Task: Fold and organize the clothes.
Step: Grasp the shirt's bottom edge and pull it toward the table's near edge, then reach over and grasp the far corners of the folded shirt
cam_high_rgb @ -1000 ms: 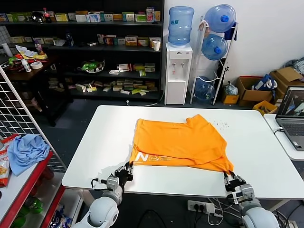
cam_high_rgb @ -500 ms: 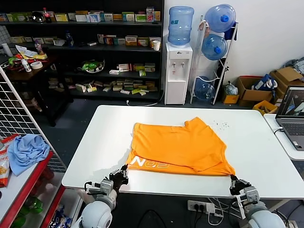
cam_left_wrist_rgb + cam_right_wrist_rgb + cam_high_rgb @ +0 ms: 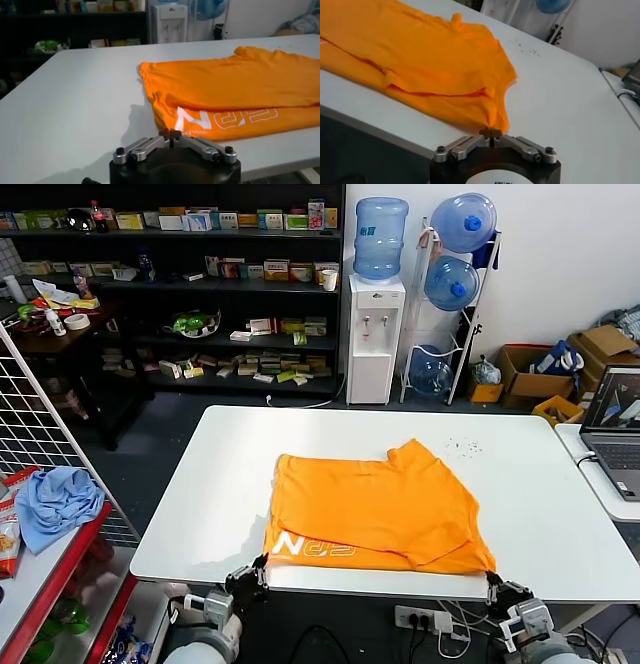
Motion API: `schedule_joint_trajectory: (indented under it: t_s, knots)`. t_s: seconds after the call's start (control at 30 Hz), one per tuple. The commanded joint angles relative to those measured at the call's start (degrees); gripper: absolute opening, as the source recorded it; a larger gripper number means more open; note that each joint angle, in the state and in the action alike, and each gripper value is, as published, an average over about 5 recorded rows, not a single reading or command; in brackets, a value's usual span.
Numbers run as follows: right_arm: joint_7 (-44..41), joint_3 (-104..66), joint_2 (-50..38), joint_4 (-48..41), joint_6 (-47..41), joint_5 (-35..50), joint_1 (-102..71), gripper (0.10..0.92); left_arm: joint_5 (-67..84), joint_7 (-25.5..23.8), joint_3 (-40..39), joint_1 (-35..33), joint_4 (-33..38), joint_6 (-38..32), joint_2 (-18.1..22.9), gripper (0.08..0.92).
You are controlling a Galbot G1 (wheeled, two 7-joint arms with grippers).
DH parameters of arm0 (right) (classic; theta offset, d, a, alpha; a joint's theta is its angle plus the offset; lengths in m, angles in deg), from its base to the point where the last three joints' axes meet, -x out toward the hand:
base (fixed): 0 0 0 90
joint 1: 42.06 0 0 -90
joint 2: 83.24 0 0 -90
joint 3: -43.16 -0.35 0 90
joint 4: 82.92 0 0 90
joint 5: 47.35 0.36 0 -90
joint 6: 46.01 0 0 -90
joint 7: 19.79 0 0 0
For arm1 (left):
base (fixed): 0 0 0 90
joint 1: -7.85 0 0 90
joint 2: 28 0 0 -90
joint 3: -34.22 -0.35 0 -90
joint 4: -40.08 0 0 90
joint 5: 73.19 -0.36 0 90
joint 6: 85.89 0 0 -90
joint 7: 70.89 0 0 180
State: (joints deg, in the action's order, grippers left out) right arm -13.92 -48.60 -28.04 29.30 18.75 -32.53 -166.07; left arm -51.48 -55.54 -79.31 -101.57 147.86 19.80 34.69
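Observation:
The orange T-shirt (image 3: 380,504) lies folded flat on the white table (image 3: 540,504), its near edge at the table's front edge. White lettering (image 3: 315,546) shows on the lower layer at the front left. My left gripper (image 3: 255,569) is below the front edge, shut at the shirt's front left corner (image 3: 170,134). My right gripper (image 3: 493,581) is shut on the front right corner, which stretches to a point at its tips (image 3: 491,132). The shirt also shows in the left wrist view (image 3: 240,90) and the right wrist view (image 3: 420,55).
A laptop (image 3: 615,429) sits on a second table at the right. A light blue cloth (image 3: 55,499) lies on a red shelf in front of a wire rack at the left. A water dispenser (image 3: 375,334) and stocked shelves stand beyond the table.
Both grippers have drawn back toward me and lower, dragging the shirt to the table's front edge. The shirt lies flatter than before.

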Motion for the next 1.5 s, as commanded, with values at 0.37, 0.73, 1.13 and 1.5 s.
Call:
schedule_joint_trajectory:
  t_s: [0.37, 0.73, 1.13, 1.5]
  knots:
    - [2.2, -2.1, -2.4, 7.4, 3.2, 6.5, 0.7, 0.472, -1.6, -1.5, 3.6, 2.5, 5.8, -2.8, -2.7, 0.422]
    - [0.1, 3.6, -3.7, -7.8, 0.6, 17.8, 25.3, 0.781, 1.1, -6.8, -1.4, 23.2, -11.3, -9.8, 0.1, 0.742]
    - [-9.1, 12.4, -1.8, -29.5, -6.5, 18.7, 48.5, 0.823, 7.5, -4.7, -10.5, 42.7, -34.8, -2.3, 9.1, 0.823]
    - [-12.7, 18.3, 4.7, -46.9, -3.2, 14.8, 61.1, 0.823, 9.9, -5.8, -12.7, 50.9, -46.5, 4.7, 13.5, 0.823]
